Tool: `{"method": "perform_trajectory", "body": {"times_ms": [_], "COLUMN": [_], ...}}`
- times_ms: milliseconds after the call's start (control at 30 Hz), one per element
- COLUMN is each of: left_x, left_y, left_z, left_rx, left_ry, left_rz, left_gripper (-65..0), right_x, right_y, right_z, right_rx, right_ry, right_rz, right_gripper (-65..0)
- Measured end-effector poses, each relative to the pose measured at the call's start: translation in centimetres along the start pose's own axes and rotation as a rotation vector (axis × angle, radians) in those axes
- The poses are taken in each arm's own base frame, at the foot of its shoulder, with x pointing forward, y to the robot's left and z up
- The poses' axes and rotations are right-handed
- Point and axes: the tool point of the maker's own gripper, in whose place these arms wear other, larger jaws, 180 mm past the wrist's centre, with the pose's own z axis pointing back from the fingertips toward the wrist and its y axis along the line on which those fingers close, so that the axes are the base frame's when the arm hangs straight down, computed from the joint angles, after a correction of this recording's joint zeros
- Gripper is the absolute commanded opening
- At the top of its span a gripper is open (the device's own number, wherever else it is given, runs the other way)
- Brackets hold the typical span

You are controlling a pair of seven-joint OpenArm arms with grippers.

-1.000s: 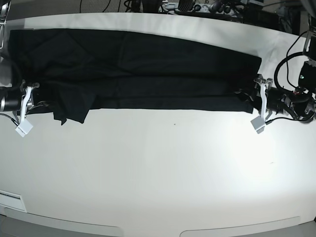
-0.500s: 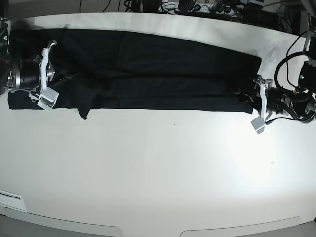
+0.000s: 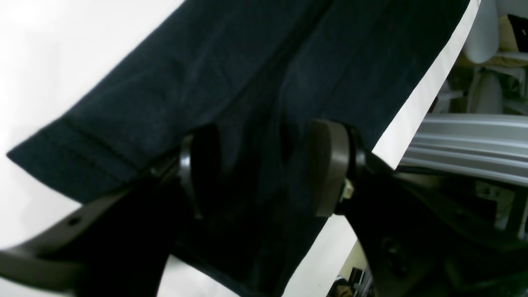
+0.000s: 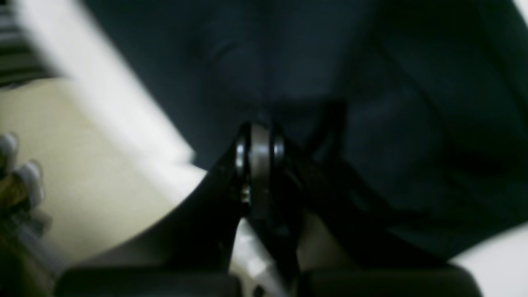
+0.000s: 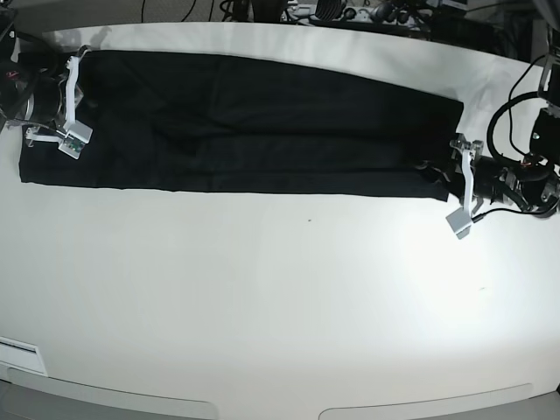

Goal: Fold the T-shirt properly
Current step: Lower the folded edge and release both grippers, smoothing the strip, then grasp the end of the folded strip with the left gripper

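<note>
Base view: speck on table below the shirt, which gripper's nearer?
Left. The left gripper is up-right of the speck, at the T-shirt's end; the right gripper is far up-left.

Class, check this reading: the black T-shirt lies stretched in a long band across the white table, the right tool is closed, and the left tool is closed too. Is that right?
Not quite. The left tool is open: the left wrist view shows a wide gap between its pads over the T-shirt. The rest holds: the right tool is closed, and the shirt lies in a long band across the white table.

Plain black T-shirt (image 5: 262,122) (dark navy-looking in the wrist views), bare white desk (image 5: 280,297), white finger brackets on both arms, dark grey-brown fingers (image 3: 326,173)
</note>
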Motion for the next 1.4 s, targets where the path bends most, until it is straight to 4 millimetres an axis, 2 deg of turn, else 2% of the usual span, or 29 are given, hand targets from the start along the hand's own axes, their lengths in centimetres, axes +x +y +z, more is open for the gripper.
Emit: {"method": "perform_trajectory", "body": {"times_ms": [67, 133, 233, 367, 467, 533, 600, 733, 767, 800, 833, 867, 967, 1067, 1200, 1300, 1400], "left_x": [0.1, 0.2, 0.1, 0.2, 0.0, -0.3, -0.5, -0.8, -0.9, -1.0, -1.1, -0.9, 0.5, 2.3, 4.1, 4.5, 4.4], "left_y": [0.0, 0.0, 0.2, 0.6, 0.9, 1.1, 1.4, 1.8, 1.9, 2.0, 2.1, 2.2, 2.6, 3.0, 3.6, 3.8, 3.8], "left_z": [0.1, 0.1, 0.5, 1.2, 1.6, 2.1, 2.7, 3.5, 3.6, 3.8, 4.1, 4.3, 5.5, 7.4, 10.0, 11.0, 10.7], "left_rx": [0.001, 0.002, 0.012, 0.030, 0.042, 0.056, 0.071, 0.091, 0.094, 0.099, 0.105, 0.115, 0.138, 0.173, 0.221, 0.240, 0.237], "left_ry": [-0.003, -0.005, -0.001, -0.002, 0.002, 0.009, 0.017, 0.025, 0.027, 0.029, 0.033, 0.027, -0.032, -0.122, -0.216, -0.247, -0.242], "left_rz": [-0.002, -0.003, -0.001, -0.004, -0.001, 0.002, 0.005, 0.009, 0.009, 0.010, 0.011, 0.010, 0.003, -0.005, -0.007, -0.005, 0.001], "left_gripper": [-28.8, -28.8, -28.8, -28.8, -28.8, -28.8, -28.8, -28.8, -28.8, -28.8, -28.8, -28.8, -28.8, -28.8, -28.8, -28.8, -28.8], "right_x": [-0.5, -1.2, -1.8, -2.3, 0.1, 1.8, 3.3, 6.5, 6.8, 6.8, 6.8, 7.1, 7.4, 5.3, 3.6, 2.5, 1.7], "right_y": [-1.9, -2.6, -1.8, 0.8, 3.3, 4.2, 4.3, 3.1, 2.5, 1.9, 1.5, 1.5, 1.1, -1.4, -2.9, -2.5, -1.3], "right_z": [-0.3, -0.3, -0.3, -0.2, 0.2, 1.1, 2.6, 6.8, 7.6, 8.0, 8.1, 7.8, 5.6, 3.0, 0.3, -1.7, -4.0], "right_rx": [-0.074, -0.109, -0.067, 0.075, 0.217, 0.247, 0.232, 0.137, 0.102, 0.072, 0.054, 0.056, 0.056, -0.057, -0.104, -0.075, -0.030], "right_ry": [0.001, 0.038, 0.065, 0.102, -0.023, -0.084, -0.141, -0.295, -0.316, -0.331, -0.350, -0.392, -0.496, -0.466, -0.461, -0.407, -0.350], "right_rz": [-0.004, 0.000, -0.014, -0.048, -0.067, -0.038, 0.000, 0.058, 0.058, 0.046, 0.023, -0.011, -0.146, -0.259, -0.349, -0.365, -0.362], "right_gripper": [-58.3, -49.9, -44.1, -35.7, -35.7, -35.8, -35.9, -37.3, -41.5, -49.6, -60.6, -65.0, -65.0, -65.0, -65.0, -65.0, -65.0]}}
